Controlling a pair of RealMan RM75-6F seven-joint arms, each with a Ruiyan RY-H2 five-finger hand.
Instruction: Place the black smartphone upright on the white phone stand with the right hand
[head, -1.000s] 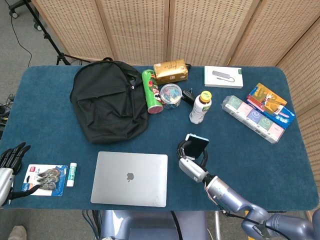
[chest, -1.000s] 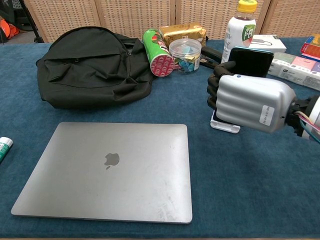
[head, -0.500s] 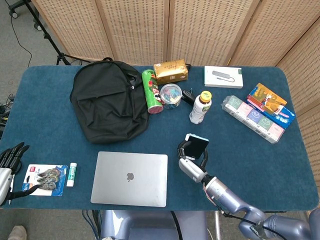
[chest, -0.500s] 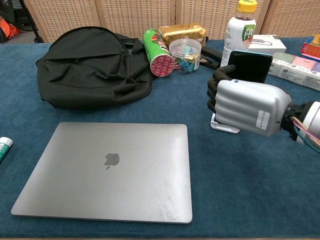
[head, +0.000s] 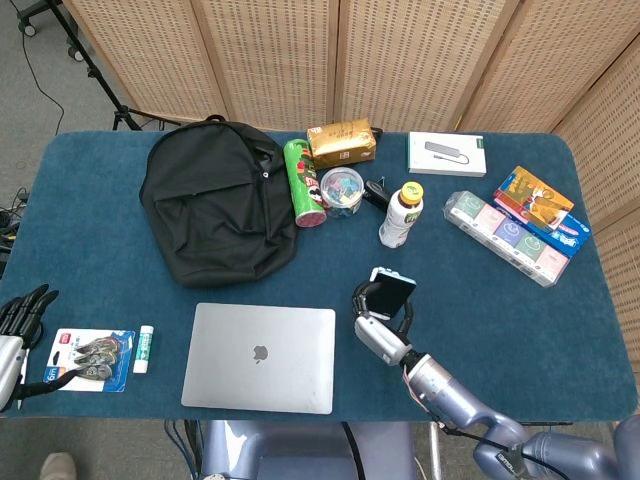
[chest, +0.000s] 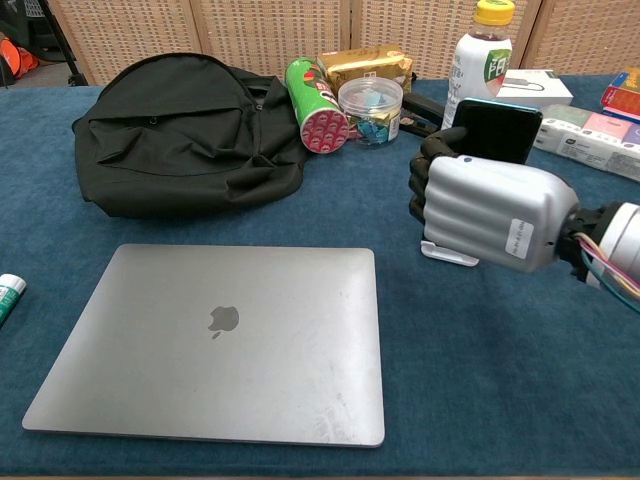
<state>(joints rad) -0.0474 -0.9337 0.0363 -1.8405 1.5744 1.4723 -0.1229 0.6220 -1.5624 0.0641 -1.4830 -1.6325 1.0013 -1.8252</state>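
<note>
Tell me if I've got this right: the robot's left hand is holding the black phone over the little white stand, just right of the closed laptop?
Not quite: it is the right hand that holds the black phone over the white stand, as the chest view shows. The left hand holds nothing at the table's far left edge in the head view. The rest is right: the closed laptop lies to the left of them.

The only clear sign is the apple logo (chest: 224, 320) on the closed laptop (chest: 215, 345); other labels are too small to read.
</note>
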